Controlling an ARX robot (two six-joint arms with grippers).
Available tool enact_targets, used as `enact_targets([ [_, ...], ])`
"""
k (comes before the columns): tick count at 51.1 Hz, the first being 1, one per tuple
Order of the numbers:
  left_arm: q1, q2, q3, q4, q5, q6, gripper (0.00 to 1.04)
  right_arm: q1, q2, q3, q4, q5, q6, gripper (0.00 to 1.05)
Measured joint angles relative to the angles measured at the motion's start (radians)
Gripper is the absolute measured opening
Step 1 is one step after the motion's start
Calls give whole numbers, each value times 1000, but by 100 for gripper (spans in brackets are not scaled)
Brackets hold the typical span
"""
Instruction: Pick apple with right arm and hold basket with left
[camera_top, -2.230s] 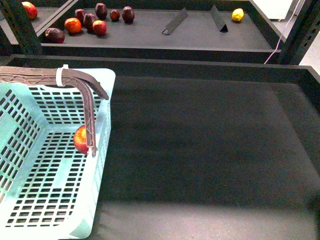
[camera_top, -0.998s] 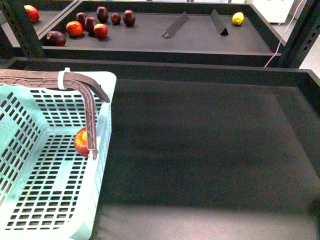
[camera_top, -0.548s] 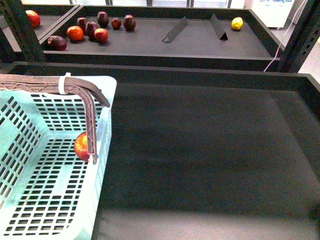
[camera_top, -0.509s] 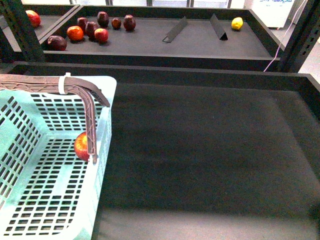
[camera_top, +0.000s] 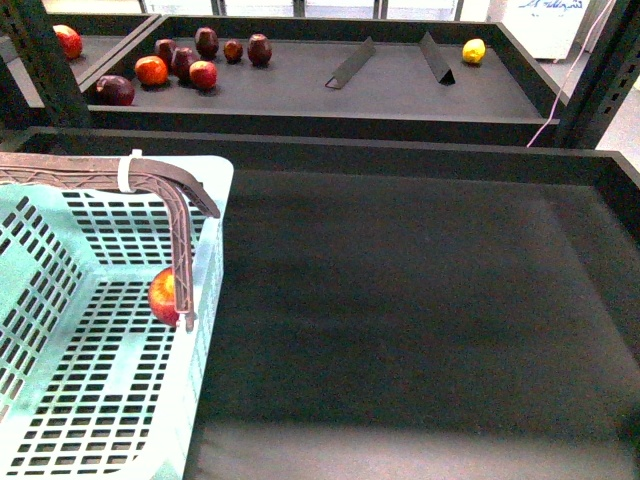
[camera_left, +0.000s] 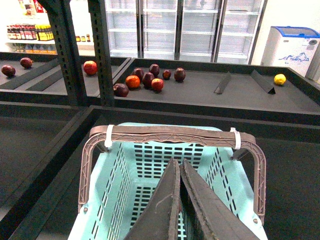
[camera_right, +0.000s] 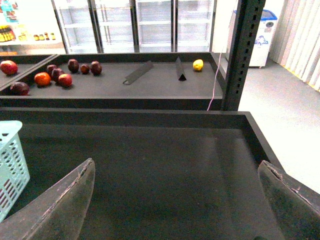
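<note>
The pale turquoise basket (camera_top: 100, 400) stands at the left of the dark tray. Its brown lattice handle (camera_top: 180, 230), bound with white zip ties, arches over it. The red apple (camera_top: 161, 297) lies inside on the slotted floor, partly behind the handle. In the left wrist view my left gripper (camera_left: 179, 162) is shut over the basket (camera_left: 145, 175); its dark fingers hide the grip point and the apple. My right gripper (camera_right: 175, 210) is open above bare tray floor, nothing between its fingers, with the basket's edge (camera_right: 10, 165) off to one side. Neither gripper shows in the front view.
On the far shelf sit a cluster of dark red and orange fruits (camera_top: 180, 62), a small yellow fruit (camera_top: 473, 50) and two black dividers (camera_top: 350, 62). A raised tray wall (camera_top: 400, 160) separates shelf and tray. A rack upright (camera_right: 245, 50) stands at the tray's far corner.
The whole front view has drifted a little down the frame. The apple keeps its place in the basket behind the handle.
</note>
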Motion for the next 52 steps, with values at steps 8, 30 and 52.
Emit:
enact_targets([
  [8,0,0,0,0,0,0,3,0,0,0,0,0,0,96],
  [30,0,0,0,0,0,0,23,0,0,0,0,0,0,96],
  [52,0,0,0,0,0,2,99,0,0,0,0,0,0,96],
])
